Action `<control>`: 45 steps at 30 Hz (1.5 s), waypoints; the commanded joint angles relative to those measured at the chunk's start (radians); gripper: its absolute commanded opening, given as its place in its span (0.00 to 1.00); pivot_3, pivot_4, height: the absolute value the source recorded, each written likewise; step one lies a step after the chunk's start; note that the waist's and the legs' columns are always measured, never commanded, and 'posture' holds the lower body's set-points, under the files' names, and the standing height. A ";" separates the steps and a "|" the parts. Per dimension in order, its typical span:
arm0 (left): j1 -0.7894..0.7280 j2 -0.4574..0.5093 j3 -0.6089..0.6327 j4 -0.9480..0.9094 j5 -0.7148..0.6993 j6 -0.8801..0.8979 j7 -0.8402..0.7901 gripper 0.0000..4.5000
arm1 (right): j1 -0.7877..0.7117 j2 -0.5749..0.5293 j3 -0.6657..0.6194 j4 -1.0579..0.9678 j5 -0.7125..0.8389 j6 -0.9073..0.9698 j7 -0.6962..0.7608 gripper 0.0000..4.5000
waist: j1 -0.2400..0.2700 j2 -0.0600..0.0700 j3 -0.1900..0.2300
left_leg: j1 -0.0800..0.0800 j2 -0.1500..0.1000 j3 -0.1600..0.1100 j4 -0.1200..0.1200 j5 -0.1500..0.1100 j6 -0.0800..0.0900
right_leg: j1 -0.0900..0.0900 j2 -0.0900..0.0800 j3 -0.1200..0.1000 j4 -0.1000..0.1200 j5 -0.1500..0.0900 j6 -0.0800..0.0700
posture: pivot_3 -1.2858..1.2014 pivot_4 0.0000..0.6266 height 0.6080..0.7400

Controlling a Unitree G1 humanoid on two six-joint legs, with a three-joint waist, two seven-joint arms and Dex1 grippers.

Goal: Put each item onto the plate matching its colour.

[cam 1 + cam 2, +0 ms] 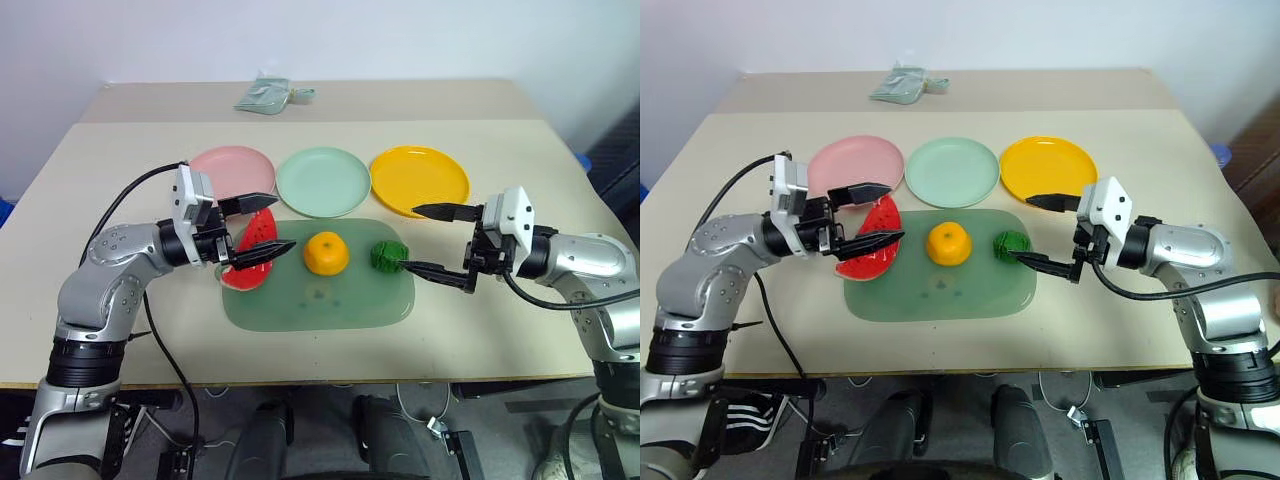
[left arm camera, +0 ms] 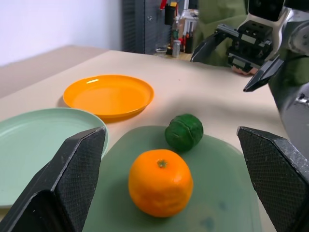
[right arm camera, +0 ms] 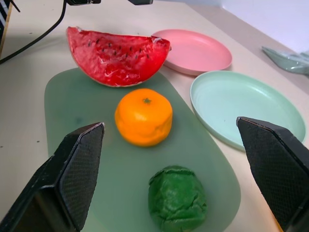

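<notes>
Three plates stand in a row at the back: pink plate [image 1: 232,168], mint green plate [image 1: 323,182], yellow-orange plate [image 1: 420,180]. In front of them, on a translucent green mat [image 1: 320,300], lie a red watermelon wedge [image 1: 252,250] at the left edge, a round orange [image 1: 326,253] in the middle and a bumpy dark green ball [image 1: 388,256] at the right. My left gripper [image 1: 282,222] hovers open by the watermelon, pointing right. My right gripper [image 1: 409,238] is open just right of the green ball, pointing left. Neither holds anything.
A pale green pouch [image 1: 265,95] lies at the table's far edge. A black cable [image 1: 120,205] loops from my left arm over the table's left side. Bare tabletop lies to both sides of the mat and in front of it.
</notes>
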 commanded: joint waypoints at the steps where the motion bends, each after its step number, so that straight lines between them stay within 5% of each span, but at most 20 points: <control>1: -0.001 0.015 0.017 0.009 0.002 -0.029 -0.023 1.00 | -0.019 -0.014 -0.033 -0.025 0.017 -0.005 0.000 1.00 | 0.000 0.000 0.000 | 0.000 0.000 0.000 0.000 0.000 0.000 | 0.000 0.000 0.000 0.000 0.000 0.000 | 0.52 0.24 0.99; 12: 0.068 0.142 0.138 -0.076 -0.053 0.047 -0.002 1.00 | -0.118 0.016 0.027 0.037 -0.018 -0.022 0.007 1.00 | -0.003 0.000 0.000 | 0.000 0.000 0.000 0.000 0.000 0.000 | 0.000 0.000 0.000 0.000 0.000 0.000 | 0.52 0.24 0.99; 21: 0.117 0.205 0.211 -0.271 -0.078 0.494 0.430 1.00 | -0.271 0.081 0.122 0.074 -0.034 0.056 -0.024 1.00 | 0.000 0.000 0.000 | 0.000 0.000 -0.001 0.000 0.000 0.000 | 0.000 0.000 0.000 0.000 0.000 0.000 | 0.52 0.24 0.99; 31: 0.007 -0.072 0.192 -0.409 -0.130 0.905 0.862 1.00 | -0.308 0.090 0.139 -0.009 0.006 0.137 -0.004 1.00 | 0.001 -0.001 0.000 | 0.000 0.000 -0.002 0.000 0.000 0.000 | 0.000 0.000 0.000 0.000 0.000 0.000 | 0.52 0.24 0.99; 45: -0.037 -0.204 0.087 -0.388 -0.010 0.991 1.005 1.00 | -0.245 0.110 0.120 -0.026 -0.015 0.105 -0.040 1.00 | 0.001 -0.001 0.000 | 0.000 -0.001 -0.001 0.000 0.000 0.000 | 0.000 0.000 0.000 0.000 0.000 0.000 | 0.52 0.24 0.99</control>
